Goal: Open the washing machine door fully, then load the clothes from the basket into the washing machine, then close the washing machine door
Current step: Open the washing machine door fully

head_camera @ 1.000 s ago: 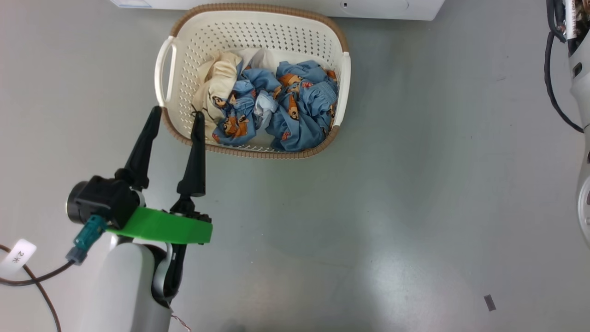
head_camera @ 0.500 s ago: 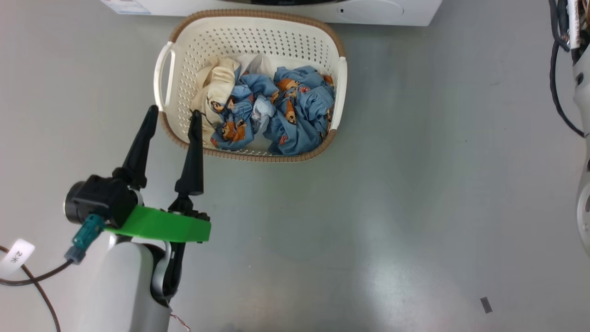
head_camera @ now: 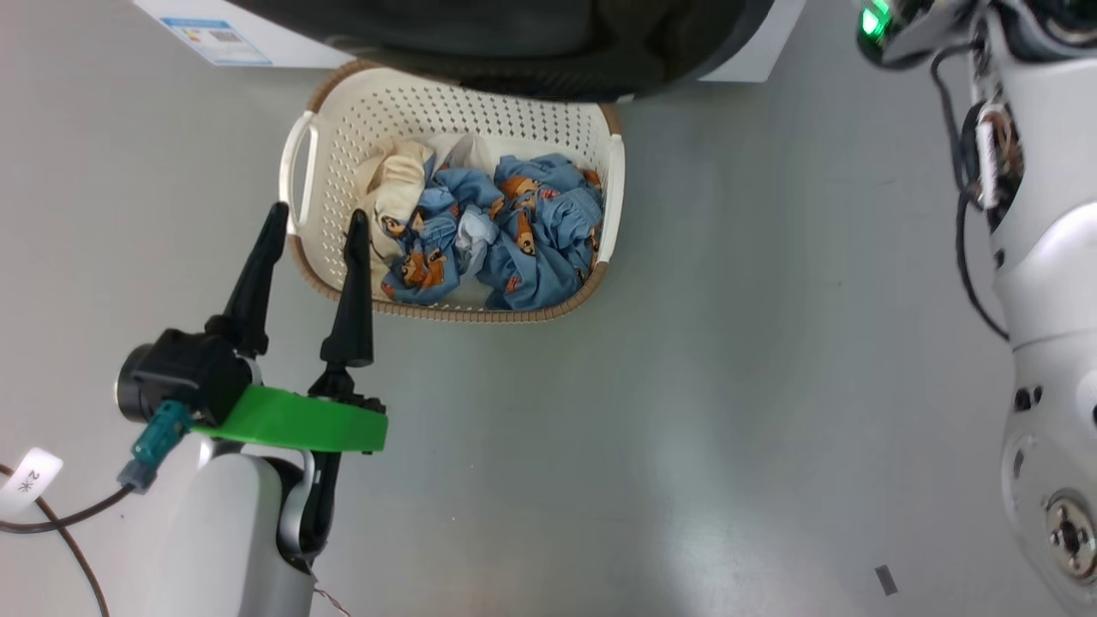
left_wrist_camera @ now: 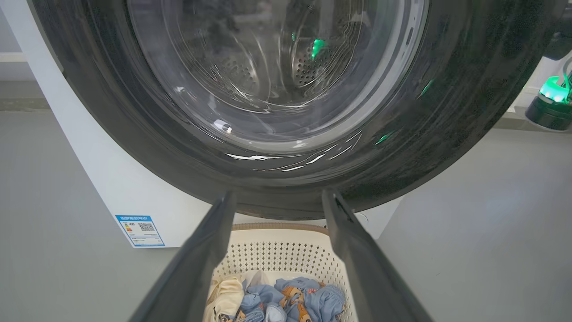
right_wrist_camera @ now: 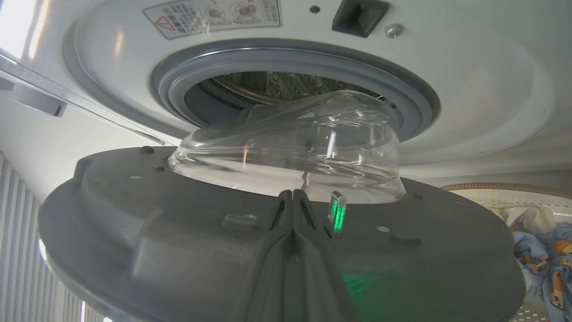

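The basket (head_camera: 428, 111) stands on the grey floor with the clothes (head_camera: 514, 231) heaped in it, light blue printed pieces beside a cream one (head_camera: 394, 180). The washing machine door (head_camera: 514, 43) hangs over the basket's far rim. My left gripper (head_camera: 317, 214) is open and empty at the basket's near-left corner. In the left wrist view its fingers (left_wrist_camera: 201, 259) frame the basket (left_wrist_camera: 286, 259) below the door's black rim (left_wrist_camera: 111, 112) and the white washing machine (left_wrist_camera: 111, 188). My right gripper (right_wrist_camera: 292, 193) is shut, tips against the door's grey inner face (right_wrist_camera: 134, 232) below the glass bowl (right_wrist_camera: 290, 147). The drum (right_wrist_camera: 268, 89) shows behind it.
My pale right arm (head_camera: 1046, 283) stands along the right edge, with a green light (head_camera: 872, 21) at its top. A tagged cable (head_camera: 30, 480) trails at the lower left. Bare grey floor (head_camera: 686, 428) spreads in front of and right of the basket. A ribbed panel (right_wrist_camera: 18, 250) stands left of the door.
The head camera has moved, so the basket sits lower and further left in view. The black door now shows over the basket's far rim, and more of the right arm shows.
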Robot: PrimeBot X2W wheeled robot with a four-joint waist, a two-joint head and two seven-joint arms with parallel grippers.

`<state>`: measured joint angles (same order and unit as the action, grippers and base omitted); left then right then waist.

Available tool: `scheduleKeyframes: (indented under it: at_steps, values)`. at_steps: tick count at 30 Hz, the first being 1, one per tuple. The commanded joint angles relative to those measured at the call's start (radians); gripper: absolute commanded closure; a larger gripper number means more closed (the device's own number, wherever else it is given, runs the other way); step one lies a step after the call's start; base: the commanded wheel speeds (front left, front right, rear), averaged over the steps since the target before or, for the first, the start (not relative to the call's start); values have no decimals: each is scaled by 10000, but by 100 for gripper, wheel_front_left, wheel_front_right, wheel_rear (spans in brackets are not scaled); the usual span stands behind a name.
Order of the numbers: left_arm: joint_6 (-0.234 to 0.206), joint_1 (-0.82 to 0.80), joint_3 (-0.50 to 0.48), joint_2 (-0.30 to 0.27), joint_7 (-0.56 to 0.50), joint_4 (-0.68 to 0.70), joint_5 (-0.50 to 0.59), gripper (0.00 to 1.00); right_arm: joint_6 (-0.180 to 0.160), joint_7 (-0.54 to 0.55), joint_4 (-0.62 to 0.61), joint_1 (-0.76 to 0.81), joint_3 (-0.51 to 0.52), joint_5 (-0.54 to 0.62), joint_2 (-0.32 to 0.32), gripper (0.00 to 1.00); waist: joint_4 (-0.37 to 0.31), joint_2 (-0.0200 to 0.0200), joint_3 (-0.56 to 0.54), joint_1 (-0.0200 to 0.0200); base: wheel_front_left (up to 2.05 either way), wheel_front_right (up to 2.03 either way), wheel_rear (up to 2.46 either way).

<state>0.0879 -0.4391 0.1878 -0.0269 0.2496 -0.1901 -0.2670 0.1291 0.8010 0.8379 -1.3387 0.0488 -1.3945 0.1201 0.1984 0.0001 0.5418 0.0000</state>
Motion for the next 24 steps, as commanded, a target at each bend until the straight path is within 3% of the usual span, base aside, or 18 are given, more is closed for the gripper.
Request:
scheduleKeyframes:
  at_steps: [1, 15, 24]
  values:
    - [-30, 204, -368, -233, 122, 156, 100, 0, 16, 208, -494, 355, -110, -135, -413, 100, -59, -1, -126, 0, 0, 0, 0]
    - [56, 644, -489, -233, 122, -27, 204, 0, 16, 672, -1935, 2429, -551, -626, -673, 100, -246, -1, -893, 0, 0, 0, 0]
    - [108, 961, -349, -233, 122, -255, 189, 0, 16, 308, -2112, 3528, -1604, -1529, -696, 100, -98, -1, -1589, 0, 0, 0, 0]
